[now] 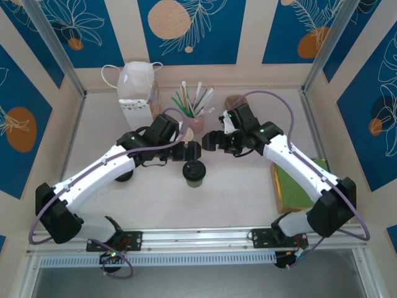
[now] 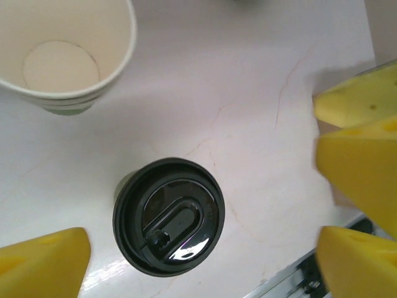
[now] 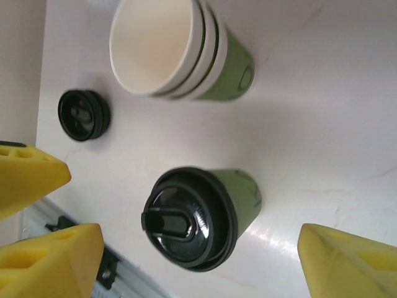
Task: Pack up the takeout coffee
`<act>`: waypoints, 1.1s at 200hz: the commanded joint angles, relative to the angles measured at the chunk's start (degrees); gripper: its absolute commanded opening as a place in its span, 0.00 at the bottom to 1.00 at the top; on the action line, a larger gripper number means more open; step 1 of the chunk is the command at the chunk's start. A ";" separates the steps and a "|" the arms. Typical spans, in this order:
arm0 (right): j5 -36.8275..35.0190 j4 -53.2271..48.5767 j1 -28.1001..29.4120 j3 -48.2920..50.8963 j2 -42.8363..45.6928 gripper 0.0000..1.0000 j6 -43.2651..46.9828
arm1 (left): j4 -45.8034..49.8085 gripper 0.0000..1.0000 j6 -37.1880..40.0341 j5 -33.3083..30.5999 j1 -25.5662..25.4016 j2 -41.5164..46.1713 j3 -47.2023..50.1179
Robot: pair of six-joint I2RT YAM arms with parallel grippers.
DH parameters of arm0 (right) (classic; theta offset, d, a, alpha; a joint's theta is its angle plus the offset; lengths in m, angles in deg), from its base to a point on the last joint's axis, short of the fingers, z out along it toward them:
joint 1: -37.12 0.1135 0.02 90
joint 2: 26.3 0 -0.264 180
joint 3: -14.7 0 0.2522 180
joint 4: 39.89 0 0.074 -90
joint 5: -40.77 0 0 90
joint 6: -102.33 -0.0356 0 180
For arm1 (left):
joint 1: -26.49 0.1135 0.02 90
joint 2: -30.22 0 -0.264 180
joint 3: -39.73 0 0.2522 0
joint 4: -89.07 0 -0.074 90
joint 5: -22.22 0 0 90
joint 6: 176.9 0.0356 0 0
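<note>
The takeout coffee [image 1: 194,173], a small green cup with a black lid, stands upright on the white table. In the left wrist view its lid [image 2: 169,216] lies between the yellow pads of my left gripper [image 2: 198,264], which is open and clear of it on both sides. The right wrist view shows the cup [image 3: 192,217] from the side, in the wide gap of my open right gripper [image 3: 198,261], untouched. From above, the left gripper [image 1: 191,151] and right gripper [image 1: 212,140] hover just behind the cup, nearly tip to tip.
A stack of lidless green cups [image 3: 180,53] stands close behind the coffee, with a loose black lid [image 3: 84,115] beside it. A pink cup of straws [image 1: 196,121] and a white bag [image 1: 138,93] are at the back. A green board [image 1: 298,183] lies at the right.
</note>
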 commanded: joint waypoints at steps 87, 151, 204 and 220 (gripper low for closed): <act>-10.51 2.73 -2.94 -4.09 4.23 0.99 -1.86 | 3.69 1.00 9.82 -7.15 10.51 3.54 -6.93; -6.74 8.47 -3.97 -4.72 4.60 0.99 -3.15 | 3.85 1.00 13.76 -5.71 15.48 3.54 -11.04; -7.93 10.30 -1.11 -5.71 4.14 0.99 -0.98 | 8.77 0.98 16.51 -7.46 16.64 1.27 -16.12; -9.41 10.12 0.57 -6.12 3.87 0.99 0.20 | 9.31 0.97 16.92 -7.87 16.68 0.50 -17.46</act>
